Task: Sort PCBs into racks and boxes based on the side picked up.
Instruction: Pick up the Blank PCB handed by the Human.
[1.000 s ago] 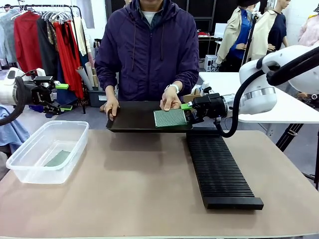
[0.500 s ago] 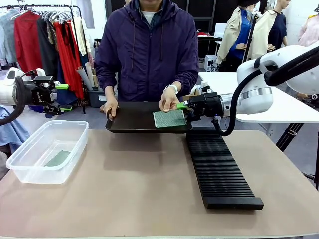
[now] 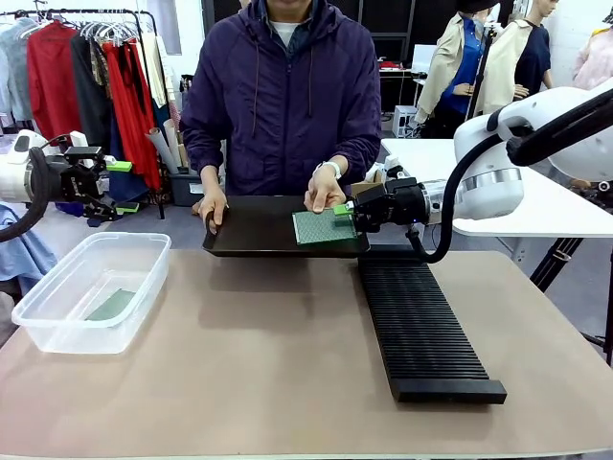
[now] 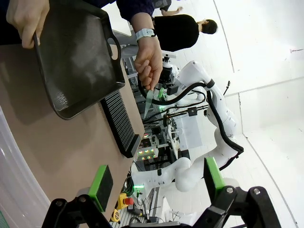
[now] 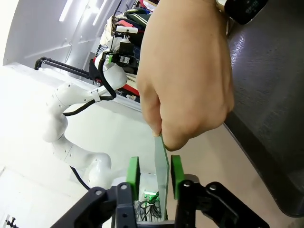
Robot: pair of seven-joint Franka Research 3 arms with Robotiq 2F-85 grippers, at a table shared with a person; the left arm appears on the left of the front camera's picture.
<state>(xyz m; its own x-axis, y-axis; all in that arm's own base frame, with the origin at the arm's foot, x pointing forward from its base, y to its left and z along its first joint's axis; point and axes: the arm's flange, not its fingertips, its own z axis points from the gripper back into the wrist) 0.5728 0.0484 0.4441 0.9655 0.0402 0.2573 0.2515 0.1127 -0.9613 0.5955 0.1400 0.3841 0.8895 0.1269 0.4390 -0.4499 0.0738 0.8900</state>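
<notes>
Two green pads [image 5: 176,172] of the right pincer [image 3: 343,212] stand either side of a green board [image 3: 319,228]. From the wrist the board shows edge-on between them, with one pad close against it and a narrow gap at the other. So the pincer is around the board but not clenched on it, jaws part-way apart. The person's hand [image 3: 326,190] pinches the board's far edge, just beyond the fingertips. Board and pincer meet at the end of the black tray [image 3: 254,232] nearest that pincer, and I cannot tell whether the board touches the tray. The person's other hand [image 3: 213,205] grips the tray's opposite end, well away from the pincer. Just below the right pincer, on the robot's side of it, the black rack [image 3: 421,331] lies on the surface [image 3: 259,369] with its length running back toward the robot and its slots bare. Far across from that pincer, the left pincer [image 3: 124,187] hangs off the left side of the surface, released, pads wide apart with nothing between them. Below it, a little toward the middle, sits the clear box [image 3: 43,331], and a second board [image 3: 112,305] lies flat on its bottom.
</notes>
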